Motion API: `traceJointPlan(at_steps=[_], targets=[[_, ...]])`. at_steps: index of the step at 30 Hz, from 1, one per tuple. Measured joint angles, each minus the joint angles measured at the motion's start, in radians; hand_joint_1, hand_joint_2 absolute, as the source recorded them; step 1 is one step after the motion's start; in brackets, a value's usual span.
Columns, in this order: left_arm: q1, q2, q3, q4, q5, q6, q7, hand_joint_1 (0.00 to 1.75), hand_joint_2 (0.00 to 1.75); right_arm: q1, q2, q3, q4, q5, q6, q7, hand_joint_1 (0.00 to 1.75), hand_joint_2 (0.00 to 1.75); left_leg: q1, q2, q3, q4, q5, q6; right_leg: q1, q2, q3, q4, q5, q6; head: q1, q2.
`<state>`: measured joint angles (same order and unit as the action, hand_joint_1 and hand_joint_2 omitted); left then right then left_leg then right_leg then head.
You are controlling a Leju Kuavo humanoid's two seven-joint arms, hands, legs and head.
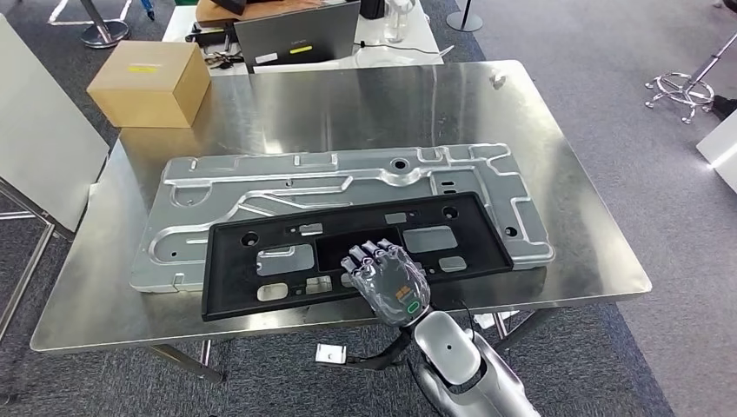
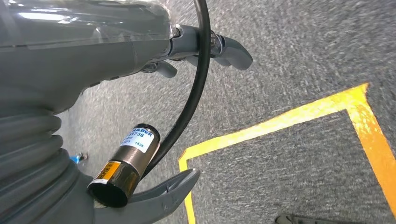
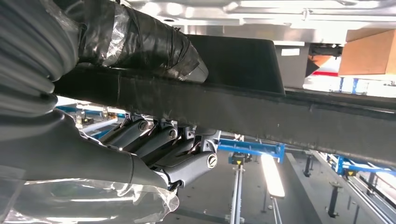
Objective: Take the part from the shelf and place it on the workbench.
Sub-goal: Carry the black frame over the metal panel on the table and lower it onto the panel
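Right robot hand grasping near edge of black plastic frame, held in the air above silver panel on desk; lower, release gently, withdraw level; left robot hand released.

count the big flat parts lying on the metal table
1. A silver metal panel lies across the table's middle; a black plastic frame is in the air above its near side, overhanging the table edge, gripped by the right hand.

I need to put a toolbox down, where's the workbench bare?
Bare: the far right of the workbench beyond the silver panel, and the strip right of it. Crowded: the middle, where the right hand holds the black part; cardboard box far left.
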<state>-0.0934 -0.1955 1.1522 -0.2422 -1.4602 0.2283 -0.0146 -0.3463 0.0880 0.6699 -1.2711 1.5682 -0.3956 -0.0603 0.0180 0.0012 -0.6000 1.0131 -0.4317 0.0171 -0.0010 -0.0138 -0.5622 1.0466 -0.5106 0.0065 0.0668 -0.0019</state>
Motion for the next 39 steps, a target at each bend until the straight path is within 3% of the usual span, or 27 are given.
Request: traceJointPlan(at_steps=[1,3,4,5,6,7,9,10,12,15,17,19,20,21,22,24,25,26,29,31,34,35,36,37,39], targets=[[-0.001,0.000,0.000,0.000,0.000,0.000,0.000,0.00,1.75,-0.001,0.000,0.000,0.000,0.000,0.000,0.000,1.66,1.75,0.003,0.000,0.003,-0.003,0.000,0.006,-0.002,0.003,-0.021,0.043,-0.023,0.005,0.000,0.000],[-0.002,0.000,0.000,0.000,-0.002,0.000,-0.001,0.00,1.75,0.000,-0.001,0.000,0.001,0.000,0.000,0.000,1.66,1.75,0.002,-0.002,0.005,-0.002,-0.004,0.014,-0.006,0.007,-0.095,0.180,-0.081,0.012,0.001,0.000],[-0.003,0.000,0.000,0.000,-0.002,0.000,-0.001,0.00,1.75,0.002,-0.001,0.000,0.002,0.000,0.000,-0.001,1.66,1.75,0.002,-0.003,0.006,-0.002,-0.007,0.015,-0.008,0.008,-0.131,0.238,-0.097,0.015,0.001,0.000],[-0.002,0.001,0.000,0.000,-0.003,0.000,-0.001,0.00,1.75,0.004,-0.002,0.000,0.002,0.000,0.000,-0.002,1.66,1.75,0.002,-0.005,0.008,-0.001,-0.010,0.015,-0.010,0.008,-0.154,0.268,-0.093,0.016,0.001,0.000],[-0.002,0.001,0.000,0.000,-0.003,0.000,-0.001,0.00,1.75,0.005,-0.003,0.000,0.003,0.000,0.000,-0.003,1.66,1.75,0.002,-0.007,0.012,0.001,-0.014,0.014,-0.012,0.009,-0.156,0.255,-0.067,0.017,0.001,0.000],[-0.001,0.001,0.000,0.000,-0.003,0.000,-0.001,0.00,1.75,0.006,-0.003,0.000,0.003,0.000,0.000,-0.004,1.66,1.75,0.002,-0.009,0.018,0.002,-0.019,0.011,-0.013,0.009,-0.139,0.202,-0.025,0.015,0.001,0.000],[-0.001,-0.001,0.000,0.000,-0.004,0.000,-0.001,0.00,1.75,0.005,-0.003,0.000,0.003,0.000,0.000,-0.005,1.66,1.75,0.001,-0.013,0.029,0.006,-0.030,0.004,-0.012,0.010,-0.081,0.063,0.048,0.010,0.001,0.000],[-0.002,-0.001,0.000,0.000,-0.004,0.000,-0.001,0.00,1.75,0.005,-0.003,0.000,0.003,0.000,0.000,-0.005,1.66,1.75,-0.001,-0.014,0.032,0.007,-0.034,-0.001,-0.010,0.011,-0.060,0.017,0.063,0.006,0.001,0.000],[-0.003,-0.001,0.000,0.000,-0.005,0.000,-0.001,0.00,1.75,0.005,-0.003,0.000,0.003,0.000,0.000,-0.006,1.66,1.75,-0.004,-0.016,0.035,0.005,-0.039,-0.013,-0.005,0.014,-0.047,-0.009,0.058,-0.001,0.000,0.000],[-0.003,-0.001,0.001,0.000,-0.005,0.000,-0.001,0.00,1.75,0.004,-0.002,0.000,0.002,0.000,-0.001,-0.006,1.66,1.75,-0.001,-0.013,0.034,0.021,-0.056,-0.030,-0.010,0.015,-0.035,-0.020,0.056,-0.020,-0.001,0.000],[-0.003,0.000,0.001,0.000,-0.005,0.001,-0.001,0.00,1.75,0.003,-0.001,0.000,0.002,0.000,-0.001,-0.006,1.66,1.75,0.002,-0.010,-0.010,0.114,-0.102,-0.037,-0.012,0.011,-0.024,-0.027,0.053,-0.032,-0.002,0.000],[-0.002,0.000,0.000,0.000,-0.005,0.000,-0.001,0.00,1.75,0.004,0.000,0.000,0.003,0.000,-0.001,-0.006,1.66,1.75,0.002,-0.009,-0.084,0.245,-0.148,-0.041,-0.009,0.009,-0.018,-0.026,0.046,-0.039,-0.003,0.000],[-0.001,0.000,0.000,0.000,-0.005,0.000,-0.001,0.00,1.75,0.005,0.000,0.000,0.003,0.000,-0.001,-0.006,1.66,1.75,0.002,-0.009,-0.109,0.281,-0.149,-0.042,-0.008,0.010,-0.015,-0.025,0.042,-0.040,-0.003,0.000],[0.000,0.000,0.000,0.000,-0.005,0.000,-0.001,0.00,1.75,0.005,0.000,0.000,0.004,0.000,-0.001,-0.006,1.66,1.75,0.002,-0.009,-0.116,0.279,-0.130,-0.041,-0.007,0.011,-0.010,-0.024,0.038,-0.040,-0.004,0.000],[0.001,0.000,0.000,0.000,-0.005,0.000,-0.001,0.00,1.75,0.006,0.000,0.000,0.004,0.000,-0.001,-0.006,1.66,1.75,0.002,-0.008,-0.103,0.238,-0.093,-0.038,-0.006,0.012,-0.004,-0.023,0.033,-0.039,-0.004,0.000],[0.001,0.002,0.001,0.000,-0.005,-0.002,-0.001,0.00,1.75,0.005,0.000,0.000,0.004,0.000,-0.001,-0.006,1.66,1.75,-0.001,-0.007,-0.049,0.105,-0.018,-0.028,-0.003,0.013,0.010,-0.021,0.020,-0.033,-0.003,0.000],[0.000,0.002,0.001,0.000,-0.005,-0.003,-0.001,0.00,1.75,0.005,0.000,0.000,0.004,0.000,-0.001,-0.006,1.66,1.75,-0.003,-0.006,-0.027,0.055,-0.001,-0.022,-0.001,0.013,0.013,-0.020,0.015,-0.029,-0.003,0.000],[-0.001,0.003,0.001,0.000,-0.005,-0.004,-0.001,0.00,1.75,0.004,0.001,0.000,0.004,0.000,-0.001,-0.006,1.66,1.75,-0.006,-0.006,-0.014,0.026,0.003,-0.018,0.000,0.013,0.014,-0.019,0.012,-0.025,-0.003,0.000],[-0.001,0.002,0.001,0.000,-0.005,-0.005,-0.001,0.00,1.75,0.004,0.001,0.000,0.003,0.000,-0.001,-0.006,1.66,1.75,-0.005,-0.007,-0.006,0.011,-0.006,-0.006,0.002,0.012,0.016,-0.022,0.006,-0.011,-0.003,0.000],[0.000,0.001,0.001,0.000,-0.005,-0.006,-0.001,0.00,1.75,0.001,0.001,0.000,0.002,0.000,-0.002,-0.006,1.66,1.75,0.001,-0.007,0.003,0.002,-0.007,0.006,0.002,0.013,-0.002,0.021,-0.019,-0.001,-0.001,0.000],[-0.002,0.001,0.001,0.000,-0.005,-0.006,-0.001,0.00,1.75,0.002,0.000,0.000,0.002,0.000,-0.002,-0.006,1.66,1.75,0.002,-0.007,0.012,0.000,-0.015,0.018,-0.005,0.014,-0.110,0.211,-0.091,0.009,0.001,0.000],[-0.002,0.002,0.001,0.000,-0.005,-0.006,-0.001,0.00,1.75,0.005,0.000,0.000,0.002,0.000,-0.002,-0.006,1.66,1.75,0.001,-0.008,0.015,0.001,-0.019,0.019,-0.007,0.014,-0.143,0.256,-0.094,0.011,0.001,0.000],[-0.001,0.002,0.001,0.000,-0.005,-0.006,-0.001,0.00,1.75,0.007,-0.001,0.000,0.003,0.000,-0.002,-0.006,1.66,1.75,0.001,-0.009,0.020,0.002,-0.023,0.018,-0.009,0.014,-0.158,0.264,-0.078,0.013,0.001,0.000],[-0.001,0.002,0.001,0.000,-0.005,-0.006,-0.001,0.00,1.75,0.008,-0.001,0.000,0.003,0.000,-0.002,-0.006,1.66,1.75,0.001,-0.010,0.027,0.003,-0.029,0.016,-0.010,0.014,-0.152,0.232,-0.041,0.012,0.001,0.000],[0.001,0.001,0.001,0.000,-0.005,-0.006,-0.001,0.00,1.75,0.008,-0.002,0.000,0.003,0.000,-0.002,-0.006,1.66,1.75,0.000,-0.012,0.042,0.004,-0.042,0.010,-0.011,0.014,-0.104,0.103,0.044,0.007,0.001,0.000]])
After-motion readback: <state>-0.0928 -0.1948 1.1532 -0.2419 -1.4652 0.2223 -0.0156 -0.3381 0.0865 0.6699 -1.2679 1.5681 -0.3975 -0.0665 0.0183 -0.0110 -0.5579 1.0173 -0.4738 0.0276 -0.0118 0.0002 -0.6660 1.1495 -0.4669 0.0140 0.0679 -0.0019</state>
